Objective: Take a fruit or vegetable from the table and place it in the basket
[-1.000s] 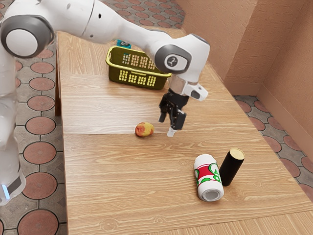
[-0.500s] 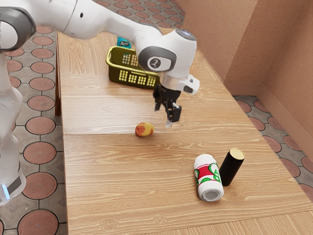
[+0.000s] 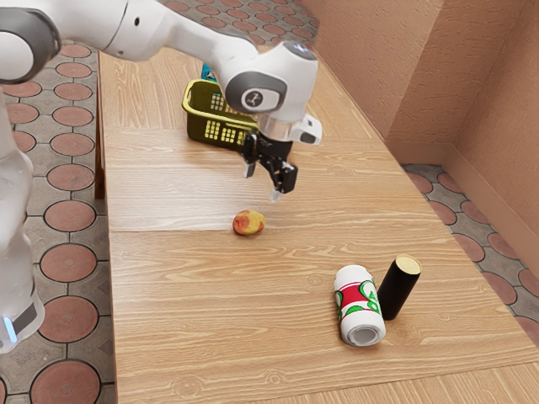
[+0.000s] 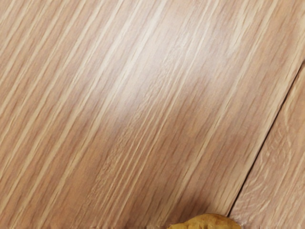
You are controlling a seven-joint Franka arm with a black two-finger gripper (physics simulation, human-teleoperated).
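One fruit at seven o'clock of my spread pincer, exterior view; advise centring before descent.

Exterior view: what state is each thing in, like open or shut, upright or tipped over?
Gripper: open, empty
Fruit: on the table, ungrasped
Basket: upright, open-topped
White can: on its side
Black cylinder: standing upright
Blue thing: partly hidden, cannot tell

Hidden portions.
The wrist view's lower edge crops your fruit; your arm partly hides the basket and blue item.
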